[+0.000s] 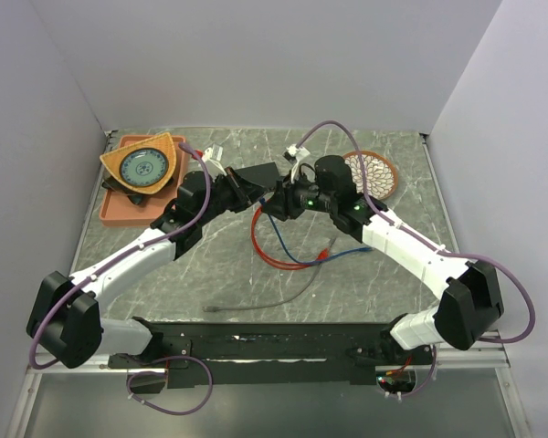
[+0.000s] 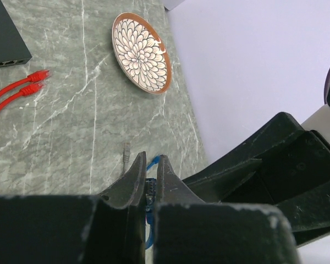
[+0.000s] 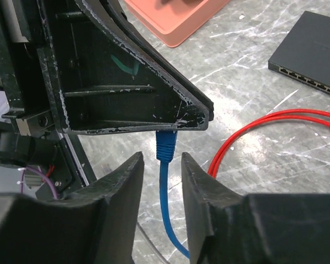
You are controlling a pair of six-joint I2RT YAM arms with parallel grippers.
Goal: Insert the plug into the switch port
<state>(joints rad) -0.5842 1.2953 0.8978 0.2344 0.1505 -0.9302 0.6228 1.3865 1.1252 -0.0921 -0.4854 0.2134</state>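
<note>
1. Left end effector (image 2: pixel 150 164) clamps the blue plug (image 3: pixel 166 146) above the tabletop (image 3: pixel 253 110), well apart from the switch (image 3: pixel 313 49).
2. Plug's long axis runs across the fingers (image 2: pixel 133 179); its cable end points toward the right end effector (image 3: pixel 162 160).
3. Right end effector narrowly parted, straddling the cable (image 3: pixel 168 220).

You see only slivers of the blue plug (image 2: pixel 152 163) between the pinched fingers of the left gripper (image 2: pixel 150 158); its front end is hidden. The black box (image 3: pixel 311 47) runs off the edge, its ports (image 3: pixel 305 77) too small to count. The pink tray (image 3: pixel 176 19) is cut off too.
</note>
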